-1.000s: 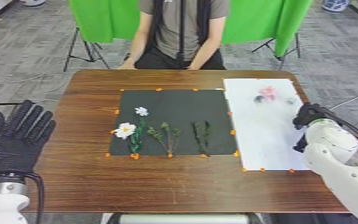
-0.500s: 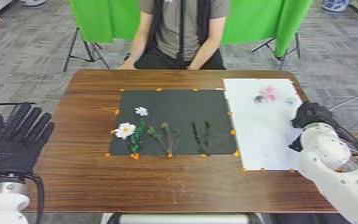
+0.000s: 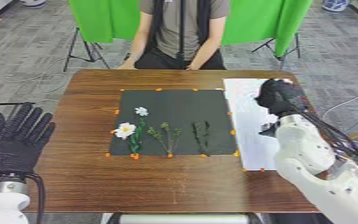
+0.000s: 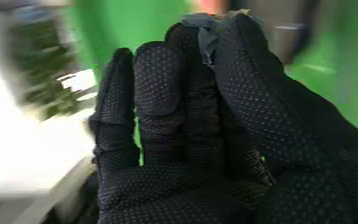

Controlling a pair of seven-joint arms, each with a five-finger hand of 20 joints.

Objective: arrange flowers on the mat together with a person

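Compared with the earlier frames, the right hand (image 3: 280, 96) is moving inward and away from the right edge of the white sheet (image 3: 257, 152), and it is now hanging over the far part of this sheet. Its thumb and a finger are pinching a small blue-grey piece (image 4: 207, 44) at their tips; the other fingers are standing nearly straight. The left hand (image 3: 14, 142) is staying beside the table (image 3: 131, 185), wide open and holding nothing. On the dark mat (image 3: 171, 105), the white flowers (image 3: 125, 131) and green sprigs (image 3: 165, 127) are lying as before.
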